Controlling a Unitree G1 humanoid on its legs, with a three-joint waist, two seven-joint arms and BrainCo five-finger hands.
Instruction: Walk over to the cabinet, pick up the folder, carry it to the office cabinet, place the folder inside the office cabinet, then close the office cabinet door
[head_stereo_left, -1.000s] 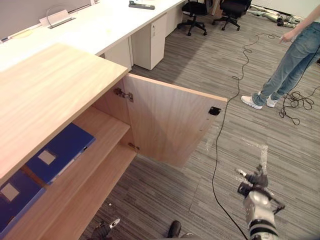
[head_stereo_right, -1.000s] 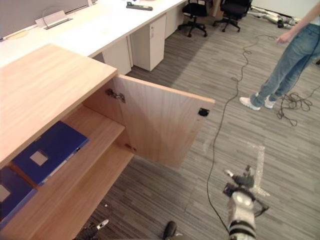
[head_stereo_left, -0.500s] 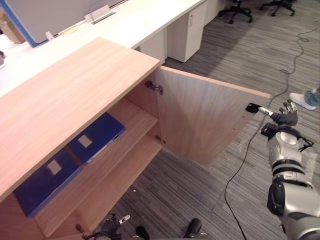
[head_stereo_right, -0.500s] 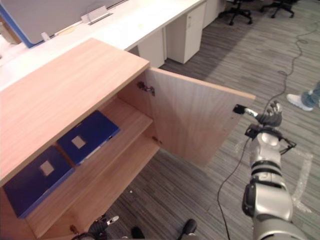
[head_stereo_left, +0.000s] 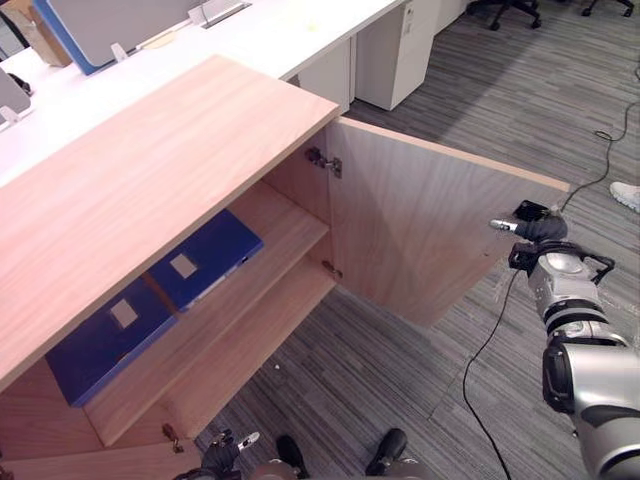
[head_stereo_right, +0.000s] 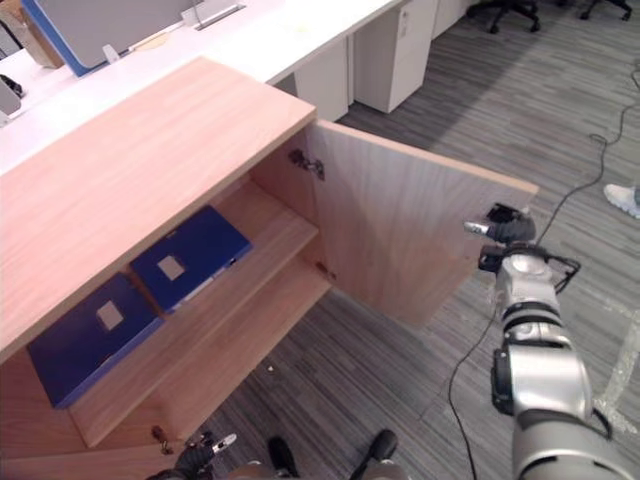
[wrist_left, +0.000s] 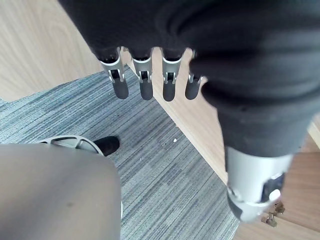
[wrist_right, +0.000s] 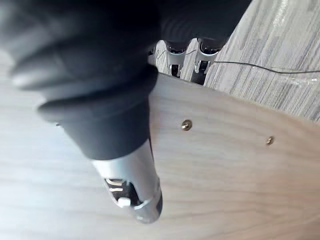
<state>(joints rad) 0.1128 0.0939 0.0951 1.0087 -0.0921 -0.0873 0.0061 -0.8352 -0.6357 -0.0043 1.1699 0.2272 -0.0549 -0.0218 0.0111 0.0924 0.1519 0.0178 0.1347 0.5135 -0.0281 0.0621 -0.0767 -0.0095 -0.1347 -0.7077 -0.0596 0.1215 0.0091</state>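
Since half a second ago my right hand has closed in on the door and now sits at its free edge, by the black catch.

From the head, the cabinet stands with its door wide. A folder lies flat on the upper shelf, with a second folder beside it. Both are well apart from that hand. A person's shoe shows on the floor beyond.

At the left wrist, my left hand hangs with its fingers straight over the carpet.

At the right wrist, the hand reaches over the door's edge, with two screws beside it. Whether it grips I cannot tell.
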